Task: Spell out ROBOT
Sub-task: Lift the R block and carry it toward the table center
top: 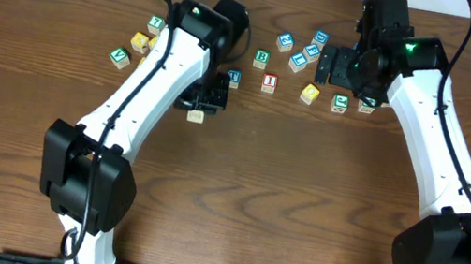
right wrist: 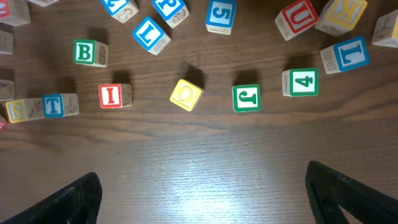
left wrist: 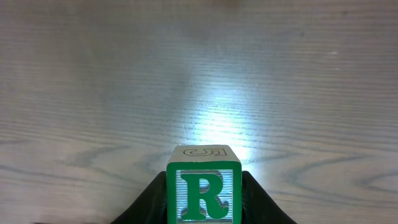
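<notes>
the green r cube (left wrist: 203, 185) is clamped in the left claw (left wrist: 203, 200). on the desk (right wrist: 199, 155), the blue t (right wrist: 53, 106), green b (right wrist: 87, 53) and yellow o (right wrist: 186, 94) cubes are laid from 10 to 12 o'clock of the right claw (right wrist: 205, 199), which is held apart.

R cube (left wrist: 203, 193), bottom centre of left wrist view: green letter, green frame, pale ridged face. Beneath it, table (left wrist: 93, 74) grey-brown, wood-grained. Right wrist view: B cube (right wrist: 87, 53) green-lettered, upper left; I cube (right wrist: 112, 96) red-lettered; yellow-faced cube (right wrist: 186, 94) centre; J cube (right wrist: 246, 98) green; T cube (right wrist: 53, 105) blue-lettered, left edge.
</notes>
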`<act>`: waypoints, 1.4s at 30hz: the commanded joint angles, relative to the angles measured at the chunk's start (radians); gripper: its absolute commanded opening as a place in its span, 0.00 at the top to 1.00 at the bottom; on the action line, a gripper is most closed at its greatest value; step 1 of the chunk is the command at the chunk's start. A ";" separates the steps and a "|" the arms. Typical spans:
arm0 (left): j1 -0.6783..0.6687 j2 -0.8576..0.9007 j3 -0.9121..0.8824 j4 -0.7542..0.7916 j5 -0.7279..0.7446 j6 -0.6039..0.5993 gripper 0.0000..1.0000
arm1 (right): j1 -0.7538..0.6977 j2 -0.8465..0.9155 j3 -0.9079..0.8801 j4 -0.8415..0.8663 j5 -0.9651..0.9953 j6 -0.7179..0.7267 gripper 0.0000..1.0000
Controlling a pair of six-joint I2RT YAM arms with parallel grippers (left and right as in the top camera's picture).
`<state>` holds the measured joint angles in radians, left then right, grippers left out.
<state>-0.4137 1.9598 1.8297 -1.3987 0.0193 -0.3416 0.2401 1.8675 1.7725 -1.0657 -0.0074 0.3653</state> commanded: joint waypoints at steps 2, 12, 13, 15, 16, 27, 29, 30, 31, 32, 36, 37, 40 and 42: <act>-0.003 -0.010 -0.062 0.014 -0.036 -0.020 0.81 | 0.007 0.009 0.006 -0.002 0.005 0.008 0.01; -0.003 -0.230 -0.402 0.322 -0.039 -0.050 0.81 | 0.007 0.009 0.006 -0.001 0.005 0.008 0.01; -0.003 -0.250 -0.433 0.361 -0.039 -0.051 0.81 | 0.007 0.009 0.006 -0.002 0.005 0.008 0.01; -0.003 -0.268 -0.483 0.420 -0.038 -0.057 0.80 | 0.007 0.009 0.006 -0.001 0.005 0.008 0.01; -0.003 -0.267 -0.493 0.430 -0.038 -0.057 0.80 | 0.006 0.009 0.006 -0.002 0.005 0.008 0.01; -0.003 -0.235 -0.628 0.617 -0.035 -0.064 0.80 | 0.008 0.009 0.006 -0.001 0.005 0.008 0.01; -0.003 -0.235 -0.652 0.660 -0.035 -0.064 0.80 | 0.008 0.009 0.006 -0.001 0.005 0.008 0.01; -0.003 -0.235 -0.665 0.682 -0.035 -0.064 0.80 | 0.008 0.009 0.006 -0.001 0.005 0.008 0.01; -0.003 -0.235 -0.675 0.700 -0.035 -0.064 0.80 | 0.008 0.009 0.006 -0.001 0.005 0.008 0.01; -0.003 -0.235 -0.688 0.719 -0.034 -0.064 0.80 | 0.008 0.009 0.006 -0.002 0.005 0.008 0.01; -0.003 -0.235 -0.726 0.772 -0.034 -0.064 0.80 | 0.008 0.009 0.006 -0.001 0.005 0.008 0.01; -0.003 -0.235 -0.732 0.781 -0.035 -0.063 0.80 | 0.009 0.009 0.006 -0.001 0.005 0.008 0.01; -0.003 -0.232 -0.734 0.788 -0.033 -0.047 0.80 | 0.008 0.009 0.006 -0.001 0.005 0.008 0.01; -0.003 -0.227 -0.734 0.798 -0.030 -0.015 0.80 | 0.008 0.009 0.006 -0.002 0.005 0.008 0.01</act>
<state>-0.4152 1.7149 1.1015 -0.6151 -0.0063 -0.3916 0.2417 1.8675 1.7725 -1.0657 -0.0074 0.3656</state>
